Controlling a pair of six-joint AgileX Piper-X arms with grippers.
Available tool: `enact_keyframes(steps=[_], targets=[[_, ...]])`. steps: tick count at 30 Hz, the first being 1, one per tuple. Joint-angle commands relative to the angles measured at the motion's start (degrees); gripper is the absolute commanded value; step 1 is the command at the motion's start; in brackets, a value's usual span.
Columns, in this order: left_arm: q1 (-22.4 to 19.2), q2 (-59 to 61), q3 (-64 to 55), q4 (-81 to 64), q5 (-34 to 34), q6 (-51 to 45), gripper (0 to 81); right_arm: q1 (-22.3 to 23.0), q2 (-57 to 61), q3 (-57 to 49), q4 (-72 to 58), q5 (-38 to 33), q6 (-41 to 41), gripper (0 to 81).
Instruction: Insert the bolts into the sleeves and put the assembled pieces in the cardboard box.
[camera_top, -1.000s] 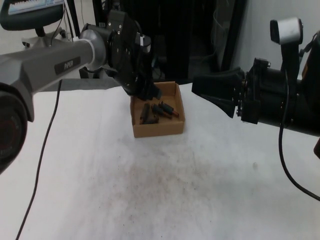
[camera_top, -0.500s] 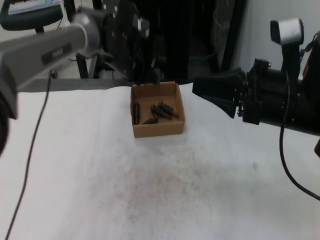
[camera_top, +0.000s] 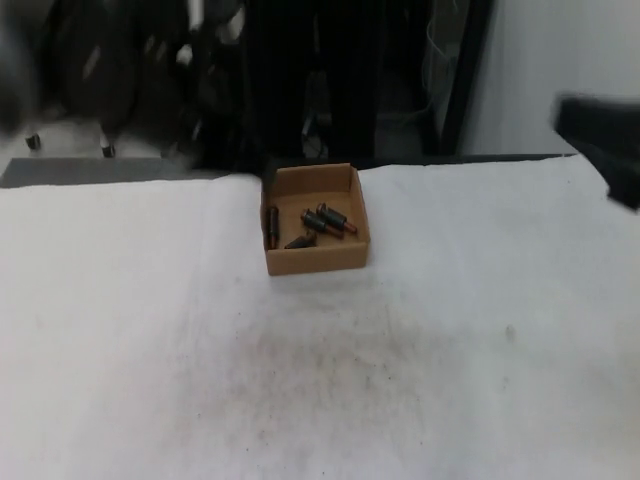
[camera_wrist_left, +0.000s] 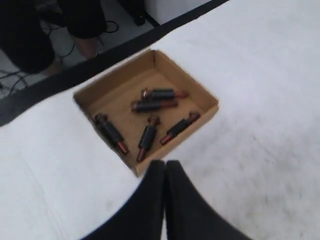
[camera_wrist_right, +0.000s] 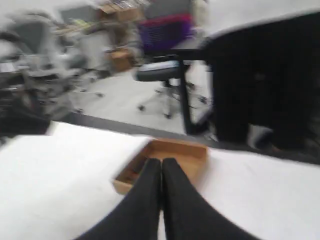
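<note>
Right, my left gripper (camera_wrist_left: 165, 167) is closed and empty, with the cardboard box (camera_wrist_left: 120, 90) just ahead of its tips and five assembled pieces (camera_wrist_left: 152, 106) inside. My right gripper (camera_wrist_right: 161, 164) is likewise closed, the box just beyond it.

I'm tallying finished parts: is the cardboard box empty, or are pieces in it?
Not empty. The shallow brown cardboard box holds five dark cylindrical bolt-and-sleeve pieces with reddish tips, all lying flat on its floor.

Matte black throughout: the left pincer (camera_wrist_left: 165, 165) tapers in two smooth fingers (camera_wrist_left: 147, 200); the right pincer (camera_wrist_right: 161, 161) looks identical; an arm (camera_top: 605, 140) shows dark casing.
</note>
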Motion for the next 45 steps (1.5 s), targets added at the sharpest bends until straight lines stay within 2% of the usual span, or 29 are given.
enact_keyframes(steps=[1, 6, 12, 14, 16, 22, 29, 33, 35, 40, 45], targets=[[0.10, -9.76, 13.12, -12.87, -8.34, -10.64, 0.3, -2.10, -4.17, 1.03, 13.34, 10.92, -5.99, 0.8], [0.10, -24.84, 37.30, -33.00, -20.58, -22.38, 0.3, -2.96, -9.52, 5.86, 16.40, 18.46, -5.57, 0.8], [0.10, -34.52, 55.72, -48.65, -23.02, -23.74, 0.3, -2.96, -12.60, 15.65, 15.68, 21.34, -0.61, 0.8], [0.10, -35.38, 56.65, -51.60, -23.60, -23.74, 0.3, -2.96, -12.70, 18.09, 12.98, 21.34, 1.67, 0.8], [0.10, -35.56, 56.65, -45.38, -24.30, -23.74, 0.3, -2.96, -12.70, 18.53, 10.31, 21.34, 3.88, 0.8], [0.10, -35.09, 56.65, -43.10, -24.30, -22.89, 0.3, -3.02, -12.57, 21.74, 10.16, 22.40, -1.79, 0.8], [0.10, -35.09, 56.65, -37.74, -24.30, -22.89, 0.3, -3.02, -12.57, 25.59, 10.19, 22.40, -1.67, 0.8], [0.10, -35.09, 56.65, -30.95, -23.66, -23.77, 0.3, -3.02, -12.57, 26.82, 15.72, 22.40, -1.36, 0.8], [0.10, -35.09, 56.65, -27.20, -21.76, -25.12, 0.3, -3.02, -12.57, 26.84, 15.55, 22.40, 0.27, 0.8], [0.10, -35.09, 56.65, -21.85, -11.51, -25.49, 0.3, -2.31, -12.57, 26.84, 15.81, 22.40, 5.21, 0.8], [0.10, -35.09, 56.65, -21.28, -9.58, -25.49, 0.3, -2.04, -12.57, 26.84, 15.99, 22.40, 9.96, 0.8]])
